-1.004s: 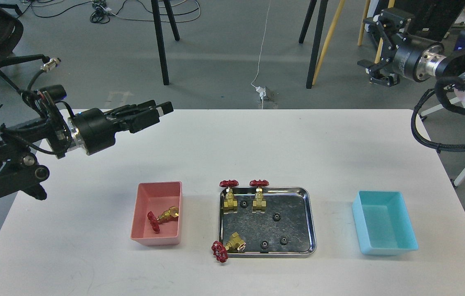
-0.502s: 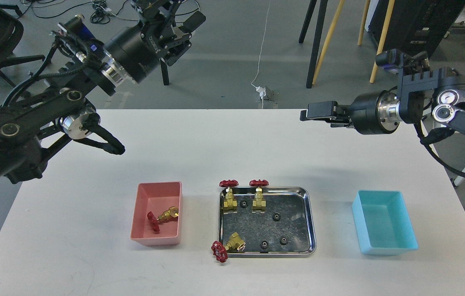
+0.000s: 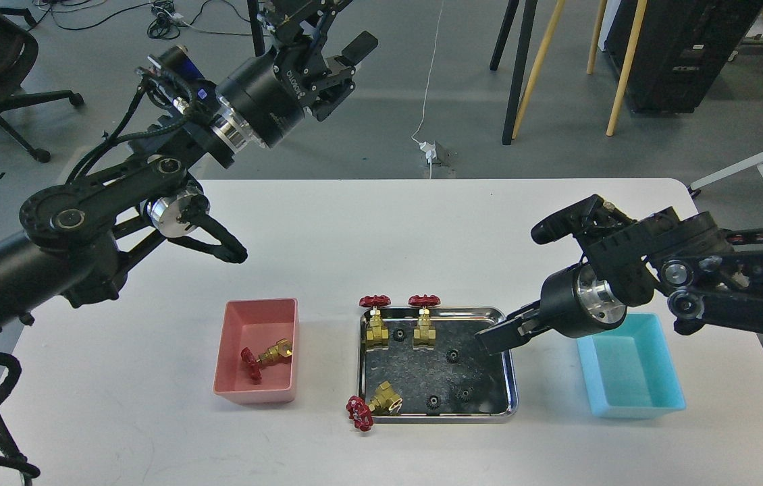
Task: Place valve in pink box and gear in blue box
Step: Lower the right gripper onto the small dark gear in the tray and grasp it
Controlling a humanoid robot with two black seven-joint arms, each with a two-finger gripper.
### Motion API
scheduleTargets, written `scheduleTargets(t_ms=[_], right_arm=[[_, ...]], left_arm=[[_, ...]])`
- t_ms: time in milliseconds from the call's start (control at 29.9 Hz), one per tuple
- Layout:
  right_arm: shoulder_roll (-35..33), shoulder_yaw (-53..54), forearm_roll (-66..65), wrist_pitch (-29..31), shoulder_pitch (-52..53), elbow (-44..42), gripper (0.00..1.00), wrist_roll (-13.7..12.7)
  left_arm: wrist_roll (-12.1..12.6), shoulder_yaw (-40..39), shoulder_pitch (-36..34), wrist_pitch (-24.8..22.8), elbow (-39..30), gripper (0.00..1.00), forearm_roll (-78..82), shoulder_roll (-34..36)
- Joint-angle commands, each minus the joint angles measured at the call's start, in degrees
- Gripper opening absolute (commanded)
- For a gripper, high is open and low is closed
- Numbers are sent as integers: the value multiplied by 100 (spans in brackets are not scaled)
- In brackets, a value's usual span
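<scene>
One valve (image 3: pixel 267 354) lies on its side in the pink box (image 3: pixel 236 395). Two valves (image 3: pixel 376 325) (image 3: pixel 425 325) lie at the back of the steel tray (image 3: pixel 439 416). A third (image 3: pixel 376 403) lies at its front left corner, its handwheel over the rim. Several black gears lie in the tray, one (image 3: pixel 452 355) just left of my right gripper (image 3: pixel 489 339). That gripper hangs low over the tray's right side; its dark fingers cannot be told apart. The blue box (image 3: pixel 628 374) is empty, under my right wrist. My left gripper (image 3: pixel 331 34) is open, empty, high behind the table.
The white table (image 3: pixel 368 236) ends just beyond the blue box on the right. My left arm's elbow and a cable loop (image 3: pixel 219 246) hang over the table's back left. Chair and stand legs (image 3: pixel 516 67) are on the floor behind.
My right arm has swung in from the back right and come down to the tray's right side. My left arm has risen and its gripper has moved right.
</scene>
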Motion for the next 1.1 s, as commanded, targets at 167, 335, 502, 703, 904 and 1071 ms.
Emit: scheduleTargets(t_ms=[167, 335, 502, 703, 904, 1071], right_arm=[[1031, -394, -6, 1, -16, -709, 63, -2], [1472, -676, 3, 1, -69, -1035, 63, -10], [1595, -781, -6, 1, -86, -1096, 63, -10], [1806, -887, 3, 1, -244, -1456, 63, -19], [1859, -887, 3, 1, -455, -1746, 63, -160], [1867, -878, 12, 1, -543, -1835, 63, -160]], left_arm=[[0, 4, 167, -17, -1, 79, 9, 34], [0, -5, 219, -9, -1, 80, 9, 8], [0, 13, 246, -17, -1, 80, 17, -18], [0, 4, 255, -17, -1, 81, 17, -27], [0, 4, 272, -9, -1, 81, 17, -27], [0, -5, 334, -9, -1, 81, 17, -27]])
